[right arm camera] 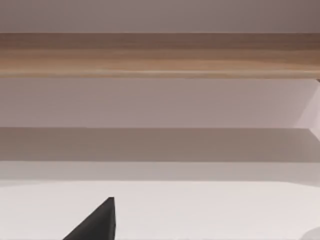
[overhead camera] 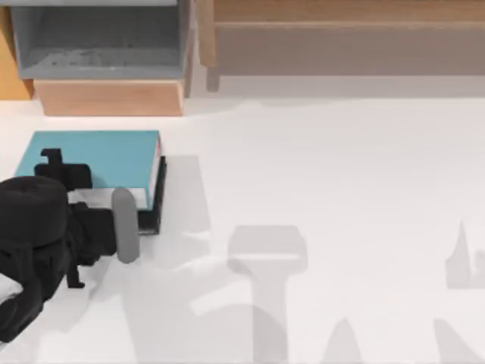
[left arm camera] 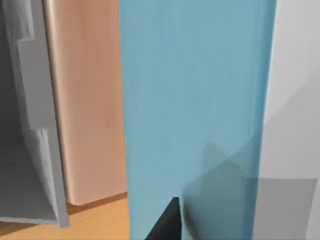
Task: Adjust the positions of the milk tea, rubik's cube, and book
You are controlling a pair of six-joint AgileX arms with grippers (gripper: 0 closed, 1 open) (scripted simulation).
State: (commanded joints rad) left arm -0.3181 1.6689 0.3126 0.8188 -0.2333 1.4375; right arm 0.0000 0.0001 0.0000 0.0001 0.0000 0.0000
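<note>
The left claw (overhead camera: 54, 168) is hanging right over the book (overhead camera: 98, 155) near the table's (overhead camera: 341, 167) left edge; I cannot tell its grip.

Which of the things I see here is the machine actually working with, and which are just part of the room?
Part of the job:
- book, teal face up, at the table's left
- left gripper, over the book

Just there:
- grey cabinet on a wooden base
- long wooden shelf
- white table
</note>
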